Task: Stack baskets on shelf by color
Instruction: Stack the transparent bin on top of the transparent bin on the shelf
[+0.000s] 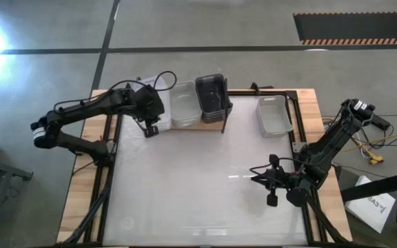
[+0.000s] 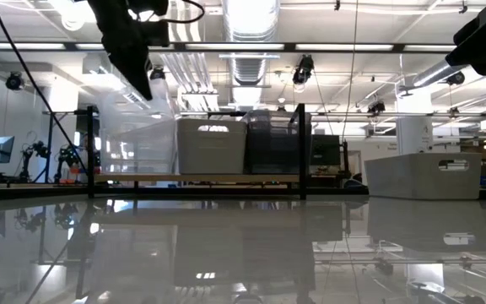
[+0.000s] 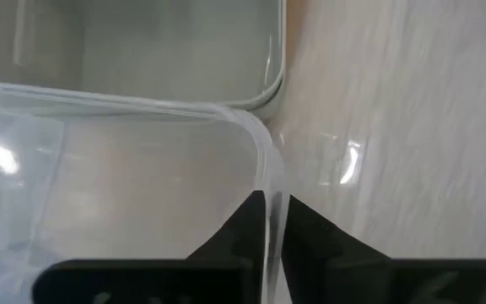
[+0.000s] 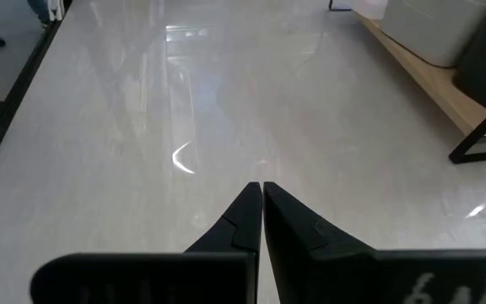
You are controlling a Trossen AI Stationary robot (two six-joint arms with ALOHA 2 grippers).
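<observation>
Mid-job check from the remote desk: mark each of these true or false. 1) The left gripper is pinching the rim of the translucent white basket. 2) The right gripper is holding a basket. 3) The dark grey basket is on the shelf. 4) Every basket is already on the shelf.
1) True. The left gripper is closed on the rim of the translucent white plastic basket, at the left end of the wire-framed wooden shelf.
2) False. The right gripper is shut on nothing, over the bare white tabletop.
3) True. The dark grey plastic basket sits on the shelf beside a light grey plastic basket.
4) False. Another light grey basket sits apart, right of the shelf.
</observation>
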